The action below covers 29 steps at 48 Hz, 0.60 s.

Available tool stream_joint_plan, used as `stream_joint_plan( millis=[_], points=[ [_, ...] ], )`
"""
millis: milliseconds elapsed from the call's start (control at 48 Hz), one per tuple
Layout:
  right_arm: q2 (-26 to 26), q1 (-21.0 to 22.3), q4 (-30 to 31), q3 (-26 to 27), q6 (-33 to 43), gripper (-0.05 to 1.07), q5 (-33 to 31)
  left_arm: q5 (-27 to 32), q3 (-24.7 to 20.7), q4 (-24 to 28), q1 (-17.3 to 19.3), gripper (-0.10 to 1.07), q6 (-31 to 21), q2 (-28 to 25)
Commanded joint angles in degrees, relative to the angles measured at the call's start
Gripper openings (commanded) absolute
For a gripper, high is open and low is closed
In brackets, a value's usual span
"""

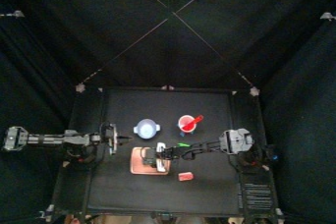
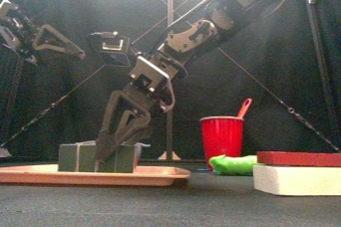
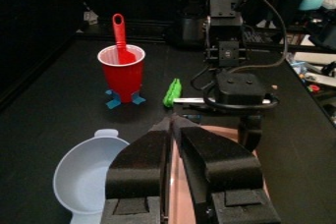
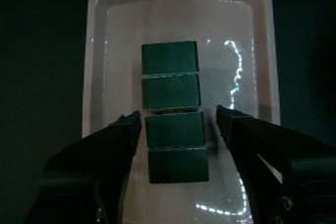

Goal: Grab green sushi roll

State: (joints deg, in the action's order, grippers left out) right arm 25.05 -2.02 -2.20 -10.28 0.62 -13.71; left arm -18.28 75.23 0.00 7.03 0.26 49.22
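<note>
I'm looking down through my right gripper (image 4: pixel 178 118), and its jaws are standing apart with clear air on both inner faces. They are not clamping anything. One block of the green sushi roll (image 4: pixel 175 130) is sitting directly between the tips, square to them.

The roll is showing as a row of four dark green blocks. Its long axis is running straight away from the wrist, parallel to the jaws, so they would be closing across the narrow width. One block (image 4: pixel 178 165) is lying back toward the wrist. Two more (image 4: pixel 171 75) are lying beyond the tips, all touching end to end.

The row is resting on the pale tray (image 4: pixel 112 31), whose rims are standing outside each jaw. From the front, the tips are reaching down to the blocks' level.

I'm judging the move as a straight close with no turn of the wrist. The risk I'm weighing is the neighbouring blocks coming up or sliding along with it.

Further out, off the tray and on the black surface (image 3: pixel 53 100), a bright green pod-shaped piece (image 3: pixel 171 91) is lying. I'm reading the framed block, not that piece, as the target, though I'm not certain.

My left gripper (image 3: pixel 167 135) is hanging back on its own side with its jaws together. The pale blue bowl (image 3: pixel 85 169) is beside it and the red cup (image 3: pixel 121 71) is beyond. The right arm is clearly the nearer one.
</note>
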Motion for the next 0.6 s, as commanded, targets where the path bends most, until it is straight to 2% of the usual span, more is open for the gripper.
stream_joint_plan(
  millis=[0, 271, 583],
  points=[
    [-0.8, 0.3, 0.2, 1.6, -0.2, 0.93, 0.1, -0.3, -0.7, 0.1, 0.1, 0.55, 0.1, -0.1],
    [0.3, 0.3, 1.8, 2.7, -0.1, 0.89, 0.1, -0.3, -0.7, 0.1, 0.1, 0.55, 0.1, -0.1],
    [0.2, 0.3, 1.3, 2.7, 0.0, 0.70, -0.1, -0.3, -0.7, 0.1, 0.1, 0.55, 0.1, -0.1]
  ],
)
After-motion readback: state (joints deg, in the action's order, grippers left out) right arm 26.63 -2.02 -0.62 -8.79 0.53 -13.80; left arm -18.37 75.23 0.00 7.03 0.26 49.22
